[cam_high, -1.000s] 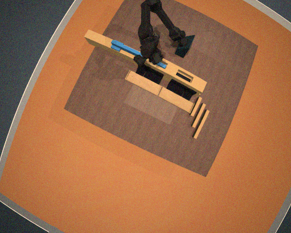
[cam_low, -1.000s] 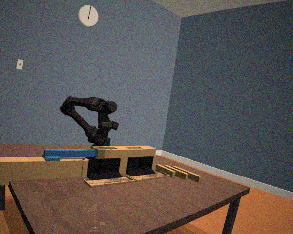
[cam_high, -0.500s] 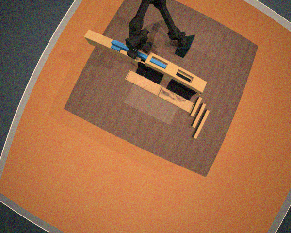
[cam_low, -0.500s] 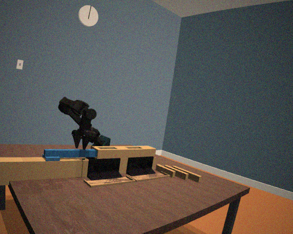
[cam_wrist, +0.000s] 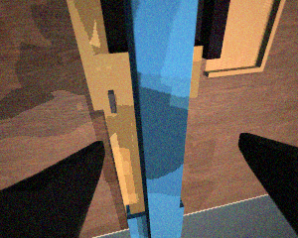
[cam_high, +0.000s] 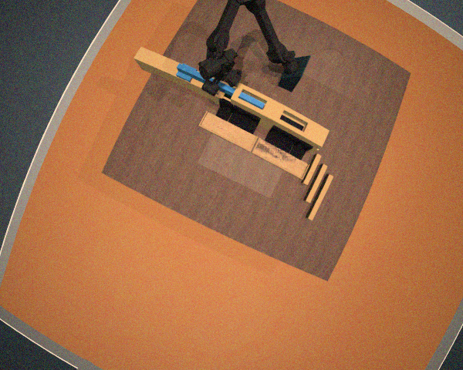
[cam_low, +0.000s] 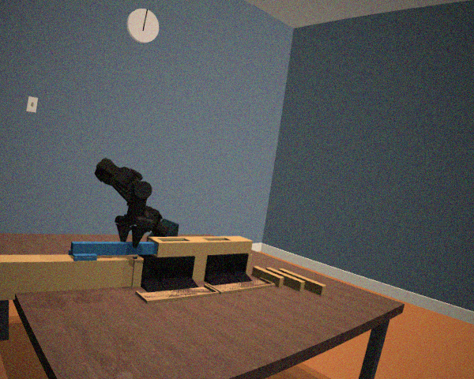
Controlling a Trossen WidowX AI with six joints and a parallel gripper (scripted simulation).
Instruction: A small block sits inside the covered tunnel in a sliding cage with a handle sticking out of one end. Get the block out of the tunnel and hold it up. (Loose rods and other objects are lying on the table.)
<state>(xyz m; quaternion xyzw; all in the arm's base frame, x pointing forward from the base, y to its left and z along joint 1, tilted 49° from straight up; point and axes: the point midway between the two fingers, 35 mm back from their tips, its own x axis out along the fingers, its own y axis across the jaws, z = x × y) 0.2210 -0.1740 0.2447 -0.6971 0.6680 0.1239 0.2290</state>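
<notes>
The wooden tunnel (cam_high: 317, 134) (cam_low: 200, 268) has two top windows and two dark side openings. A long blue bar (cam_high: 252, 99) (cam_low: 102, 248) (cam_wrist: 164, 124) sticks out of its left end above a wooden beam (cam_high: 152, 60) (cam_low: 45, 274); part of it shows through the nearer top window. A short blue piece (cam_high: 184, 75) (cam_low: 84, 257) sits beside the bar's outer end. My gripper (cam_high: 222, 85) (cam_low: 129, 243) (cam_wrist: 171, 143) is open and points down over the bar just outside the tunnel, one finger to each side, tips near the bar's top. The small block and the cage are not visible.
Two shallow wooden trays (cam_high: 228, 131) (cam_low: 178, 294) (cam_wrist: 240, 35) lie along the tunnel's front side. Three wooden rods (cam_high: 316, 183) (cam_low: 268, 275) lie off its right end. The beam's outer end overhangs the table edge. The arm's base plate (cam_high: 295, 79) is behind the tunnel.
</notes>
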